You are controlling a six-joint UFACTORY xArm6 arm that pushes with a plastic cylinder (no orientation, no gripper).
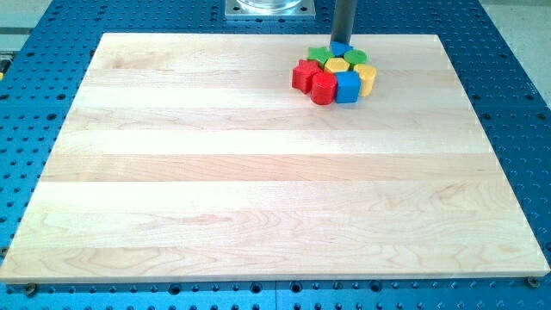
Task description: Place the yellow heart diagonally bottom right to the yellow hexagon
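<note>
A tight cluster of blocks sits near the view's top, right of centre. The yellow hexagon [337, 66] lies in its middle. The yellow heart [367, 78] is at the cluster's right edge, just right of and slightly below the hexagon, touching the blue cube [347, 87]. My tip [342, 43] is at the cluster's top edge, against a small blue block [339, 49] that it partly hides.
A red star [302, 75] and a red cylinder [323, 88] form the cluster's left and bottom. Two green blocks [320, 55] [356, 58] sit at its top. The wooden board [258, 189] lies on a blue perforated table [516, 69].
</note>
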